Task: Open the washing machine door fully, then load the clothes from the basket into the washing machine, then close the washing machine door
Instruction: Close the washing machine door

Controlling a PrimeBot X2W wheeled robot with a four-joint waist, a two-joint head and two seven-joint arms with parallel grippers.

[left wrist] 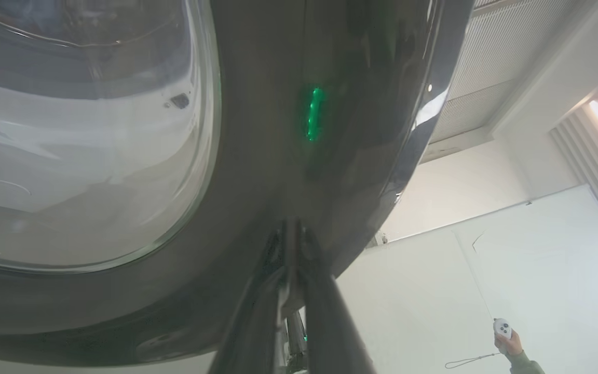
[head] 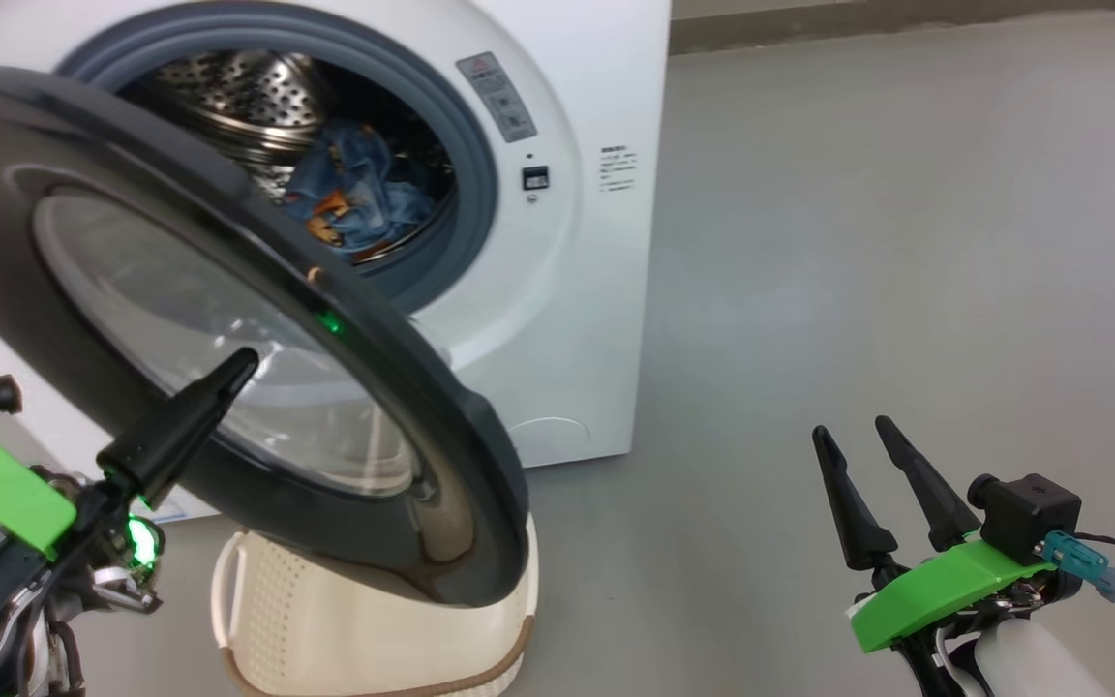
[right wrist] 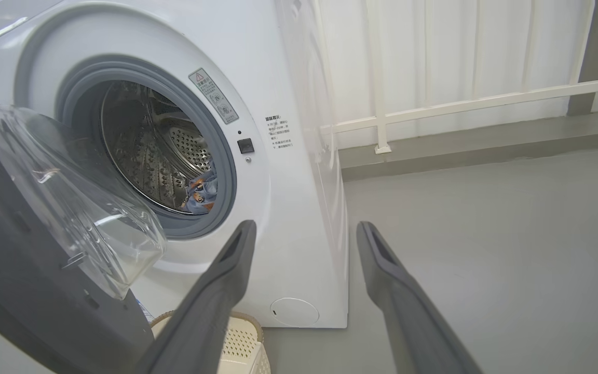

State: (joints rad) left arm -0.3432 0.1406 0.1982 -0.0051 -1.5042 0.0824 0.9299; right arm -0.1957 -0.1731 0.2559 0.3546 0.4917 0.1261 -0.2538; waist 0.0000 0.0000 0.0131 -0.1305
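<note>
Left jaws against door (head: 441, 416) rim, floor (head: 906, 242) rightward

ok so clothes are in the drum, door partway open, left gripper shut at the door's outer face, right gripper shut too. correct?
No: the right gripper is open, fingers well apart in the right wrist view. The rest holds: clothes in the drum, washing machine door partway open, left gripper shut at its outer face.
</note>
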